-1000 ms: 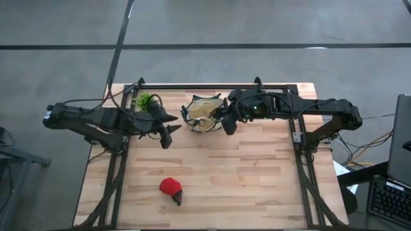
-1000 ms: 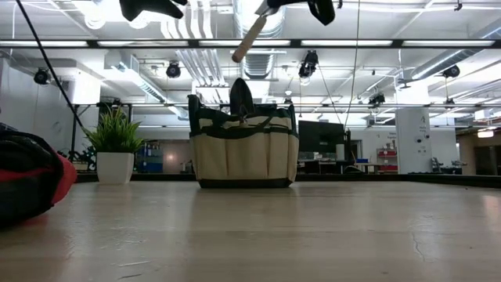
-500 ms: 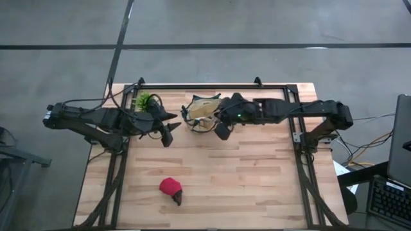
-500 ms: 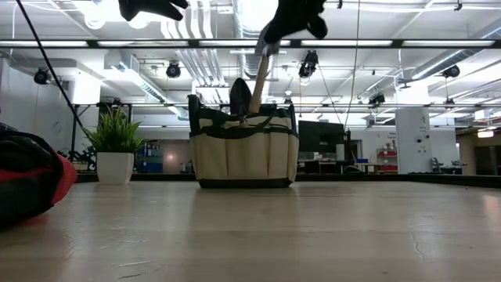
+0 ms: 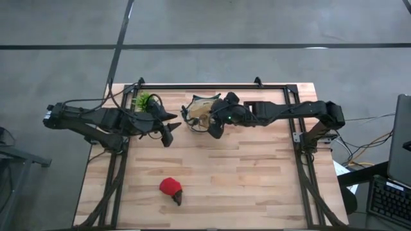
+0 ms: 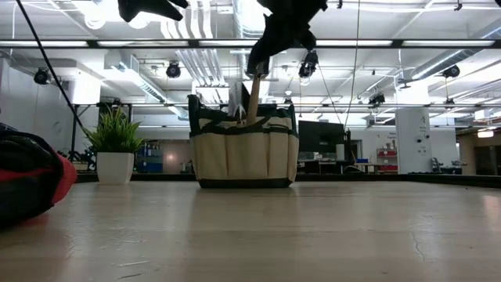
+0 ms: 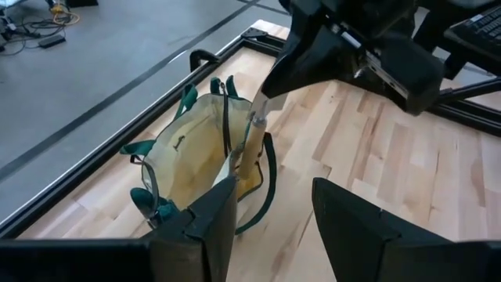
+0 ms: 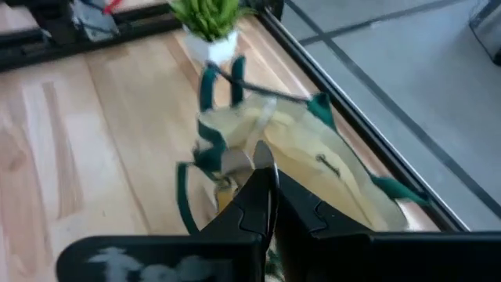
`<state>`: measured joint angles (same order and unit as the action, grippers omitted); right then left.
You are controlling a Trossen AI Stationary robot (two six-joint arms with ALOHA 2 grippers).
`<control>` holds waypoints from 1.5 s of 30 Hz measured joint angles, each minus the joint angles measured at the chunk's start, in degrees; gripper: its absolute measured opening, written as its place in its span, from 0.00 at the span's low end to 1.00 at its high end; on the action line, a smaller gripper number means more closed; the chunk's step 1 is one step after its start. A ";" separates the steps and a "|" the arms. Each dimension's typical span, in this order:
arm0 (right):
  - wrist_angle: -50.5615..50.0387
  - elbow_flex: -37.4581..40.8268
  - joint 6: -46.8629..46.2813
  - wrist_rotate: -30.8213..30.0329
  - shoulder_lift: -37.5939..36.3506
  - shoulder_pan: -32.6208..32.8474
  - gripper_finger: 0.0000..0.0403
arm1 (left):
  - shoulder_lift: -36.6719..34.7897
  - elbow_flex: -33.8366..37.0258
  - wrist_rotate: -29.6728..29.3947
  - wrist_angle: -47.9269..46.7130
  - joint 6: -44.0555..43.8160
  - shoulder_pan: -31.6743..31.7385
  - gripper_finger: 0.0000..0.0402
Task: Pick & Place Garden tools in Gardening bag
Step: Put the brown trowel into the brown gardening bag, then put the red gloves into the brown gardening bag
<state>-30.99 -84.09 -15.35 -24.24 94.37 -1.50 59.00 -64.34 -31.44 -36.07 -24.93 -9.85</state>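
The tan gardening bag (image 5: 200, 113) with dark green trim stands upright at the table's far middle (image 6: 244, 149). Right above it, my right gripper (image 6: 260, 66) is shut on a trowel, whose wooden handle (image 6: 253, 100) points down into the bag's mouth. Another tool's blade (image 6: 237, 95) sticks up out of the bag beside it. My left gripper (image 7: 270, 211) hangs open and holds nothing, just left of the bag (image 7: 196, 157). A red rounded dark-tipped item (image 5: 171, 187) lies on the table near the front edge. My right gripper pinches the trowel's silver metal end (image 7: 259, 117) between its two fingers, slanting down from the table's right. The trowel hangs below the fingers, almost upright, its wooden handle (image 7: 250, 149) reaching down inside the bag's rim.
A small green potted plant (image 5: 144, 101) stands at the far left, close behind my left arm and left of the bag. The table's black frame rail (image 5: 205, 86) runs just behind the bag. Bare wood lies across the middle and right of the table.
My right gripper has come down and toward the table's left, over the bag, rolling its wrist. The trowel, which hung tilted and clear above the bag, now stands nearly upright with its wooden handle lowered into the bag's mouth.
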 joint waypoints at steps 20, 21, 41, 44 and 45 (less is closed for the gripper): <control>-0.07 0.00 2.59 0.73 4.11 0.00 0.09 | 0.09 0.97 0.61 -0.04 -0.72 0.00 0.43; -0.03 0.00 2.47 0.73 4.11 -0.01 0.12 | 0.09 0.97 0.62 -0.04 -0.73 0.00 0.43; 0.18 -5.62 -3.32 1.95 -2.05 1.25 0.58 | 0.46 8.52 36.33 -6.37 5.61 -0.38 0.43; 0.77 -5.77 -3.32 1.58 -3.47 0.82 0.58 | 0.78 12.77 36.48 -5.69 8.83 -0.52 0.43; 0.65 -5.79 -3.70 1.60 -3.72 0.63 0.58 | 0.95 14.09 36.58 -5.02 9.80 -0.67 0.43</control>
<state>-30.34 -89.88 -19.05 -22.64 90.65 -0.86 59.95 -50.25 5.14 -41.09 -15.13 -10.51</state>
